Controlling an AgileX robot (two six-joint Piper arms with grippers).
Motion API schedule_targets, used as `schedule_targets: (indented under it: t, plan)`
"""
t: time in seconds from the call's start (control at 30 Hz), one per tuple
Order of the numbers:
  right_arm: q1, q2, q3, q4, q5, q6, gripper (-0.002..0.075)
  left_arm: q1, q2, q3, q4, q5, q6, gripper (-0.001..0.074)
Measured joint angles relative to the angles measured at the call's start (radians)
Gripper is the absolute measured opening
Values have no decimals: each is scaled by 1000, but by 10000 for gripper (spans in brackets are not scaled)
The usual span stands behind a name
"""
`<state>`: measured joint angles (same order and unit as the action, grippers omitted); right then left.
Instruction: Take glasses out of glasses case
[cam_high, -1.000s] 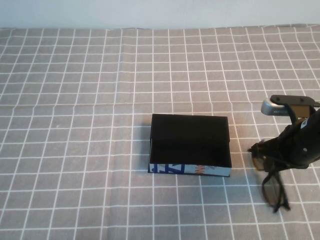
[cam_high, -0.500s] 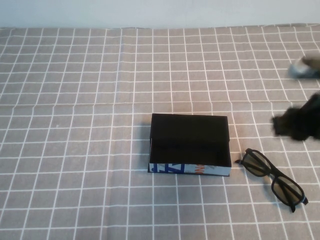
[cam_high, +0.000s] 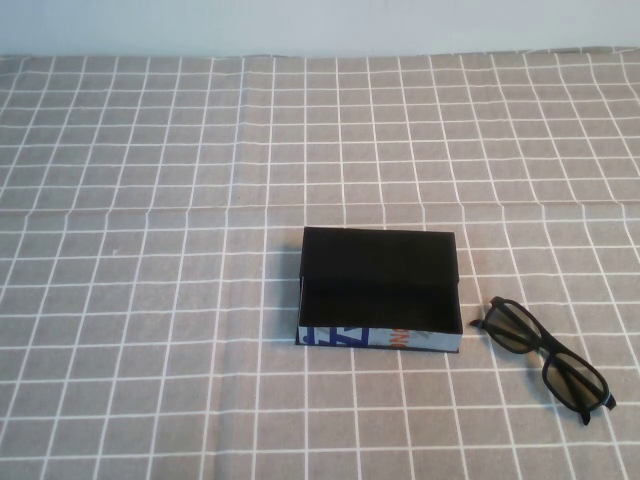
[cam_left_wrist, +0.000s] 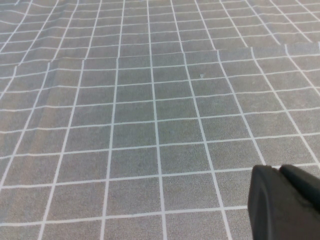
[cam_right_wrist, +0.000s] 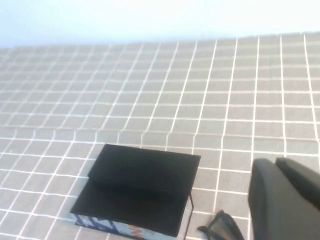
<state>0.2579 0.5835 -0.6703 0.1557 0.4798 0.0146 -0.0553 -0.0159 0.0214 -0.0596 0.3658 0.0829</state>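
No readable text, brand, number or sign anywhere. Glasses case (cam_high: 380, 290): white outer front wall carries blue and orange print, shapes letter-like but not legible in high view; same print glimpsed at case edge in right wrist view, also unreadable. Glasses (cam_high: 545, 357): frame and lenses plain black, no marking seen. Left claw (cam_left_wrist: 285, 202) and right claw (cam_right_wrist: 285, 197): plain black at edge of own wrist views, no label. Checked surface (cam_high: 150, 300): grid lines only.

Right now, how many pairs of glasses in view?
1. The glasses lie on the cloth right of the open glasses case. Left gripper and right gripper show only in wrist views.
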Motion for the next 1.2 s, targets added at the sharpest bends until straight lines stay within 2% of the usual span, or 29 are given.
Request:
schedule_targets:
  t: [0.2, 0.4, 0.53, 0.7, 0.83, 0.93, 1.1, 1.2]
  plan:
    - [0, -127, 76, -7, 70, 2, -16, 0, 0, 0, 0, 0, 0, -5]
    - [0, -141, 165, -145, 77, 2, -16, 0, 0, 0, 0, 0, 0, -5]
    - [0, -193, 204, -213, -4, 2, -16, 0, 0, 0, 0, 0, 0, -5]
    - [-1, -242, 292, -231, -223, 4, -16, 0, 0, 0, 0, 0, 0, -5]
    - [-13, -323, 384, -233, -242, 37, -16, 0, 0, 0, 0, 0, 0, -5]
    - [-66, -408, 455, -224, -242, 71, -16, 0, 0, 0, 0, 0, 0, -5]
    - [-207, -530, 582, -168, -238, 85, -18, 0, 0, 0, 0, 0, 0, -5]
    - [-238, -584, 644, -166, -234, 85, -17, 0, 0, 0, 0, 0, 0, -4]
